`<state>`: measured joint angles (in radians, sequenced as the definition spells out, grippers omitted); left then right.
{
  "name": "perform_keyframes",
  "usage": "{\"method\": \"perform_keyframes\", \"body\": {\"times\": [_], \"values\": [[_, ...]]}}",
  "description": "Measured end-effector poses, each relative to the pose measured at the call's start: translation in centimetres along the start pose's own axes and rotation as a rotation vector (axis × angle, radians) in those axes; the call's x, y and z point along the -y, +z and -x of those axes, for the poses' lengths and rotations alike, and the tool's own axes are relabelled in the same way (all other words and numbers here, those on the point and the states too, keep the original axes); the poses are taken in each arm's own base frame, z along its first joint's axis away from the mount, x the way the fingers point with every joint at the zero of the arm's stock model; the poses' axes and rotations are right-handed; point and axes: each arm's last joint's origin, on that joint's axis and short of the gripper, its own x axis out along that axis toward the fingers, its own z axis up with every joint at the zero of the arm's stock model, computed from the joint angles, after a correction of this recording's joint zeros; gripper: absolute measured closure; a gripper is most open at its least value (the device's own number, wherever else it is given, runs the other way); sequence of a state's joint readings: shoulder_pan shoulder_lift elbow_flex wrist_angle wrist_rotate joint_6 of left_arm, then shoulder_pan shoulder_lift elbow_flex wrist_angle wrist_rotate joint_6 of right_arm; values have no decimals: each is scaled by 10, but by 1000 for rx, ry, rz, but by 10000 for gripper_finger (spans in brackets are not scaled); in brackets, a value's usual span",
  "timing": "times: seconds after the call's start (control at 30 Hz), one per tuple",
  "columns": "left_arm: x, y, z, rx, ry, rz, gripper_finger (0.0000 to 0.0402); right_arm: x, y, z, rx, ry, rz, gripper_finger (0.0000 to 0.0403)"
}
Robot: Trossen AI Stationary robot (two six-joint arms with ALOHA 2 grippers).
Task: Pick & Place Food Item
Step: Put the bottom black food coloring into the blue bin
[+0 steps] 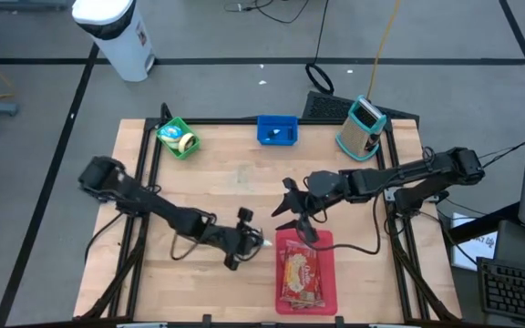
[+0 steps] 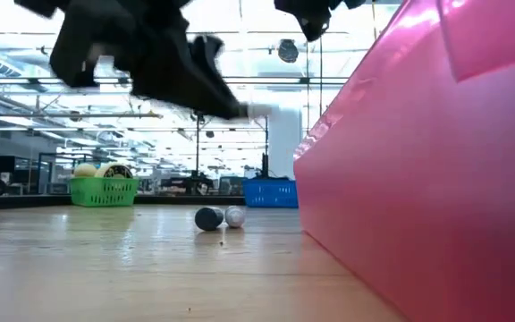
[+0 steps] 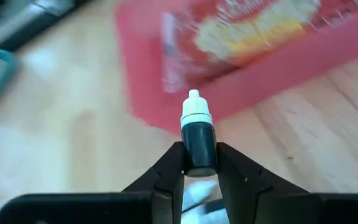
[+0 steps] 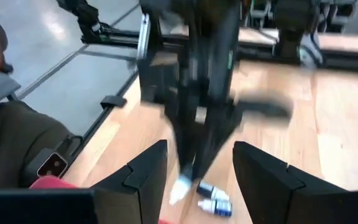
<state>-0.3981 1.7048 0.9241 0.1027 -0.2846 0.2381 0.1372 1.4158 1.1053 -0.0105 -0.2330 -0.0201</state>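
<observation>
- Your left gripper (image 3: pixel 199 165) is clamped on a small dark bottle (image 3: pixel 198 138) with a white cap; in the overhead view it sits just at 9 o'clock of the red tray (image 1: pixel 324 244), above the table (image 1: pixel 226 187).
- The food packet (image 1: pixel 301 274) lies inside the red tray, near the table's 6 o'clock edge. In the left wrist view its print is smeared and you cannot read it.
- Your right gripper (image 4: pixel 199 163) hangs with fingers spread and nothing between them, at the tray's 12 o'clock end.
- At table height the tray wall fills the right side and hides the packet; both arms are cut off at the top.
- Two more small bottles (image 2: pixel 219 217) lie on the wood; overhead the left arm mostly covers them.
- Green basket (image 1: pixel 178 138) and blue bin (image 1: pixel 277 129) sit along the 12 o'clock edge.
</observation>
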Motion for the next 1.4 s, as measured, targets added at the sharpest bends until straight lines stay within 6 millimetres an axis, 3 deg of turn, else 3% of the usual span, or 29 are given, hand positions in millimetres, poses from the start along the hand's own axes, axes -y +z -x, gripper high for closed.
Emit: {"method": "perform_keyframes", "body": {"times": [0.17,0.3,0.67,0.77,1.07,1.4], "values": [[-9,12,36,-23,127,-52,320,2,-8,1,-75,-21,-59,232],[-17,11,51,-90,256,-77,320,4,-25,-4,-64,-138,-75,232],[-32,11,56,-177,489,-246,320,10,-98,-4,240,-315,-142,232],[-39,13,55,-164,509,-241,320,14,-101,0,337,-372,-223,232],[-55,21,52,-76,496,-287,321,34,-107,-10,401,-376,-381,228],[-58,19,50,-92,502,-316,321,39,-98,-9,494,-257,-415,160]]}}
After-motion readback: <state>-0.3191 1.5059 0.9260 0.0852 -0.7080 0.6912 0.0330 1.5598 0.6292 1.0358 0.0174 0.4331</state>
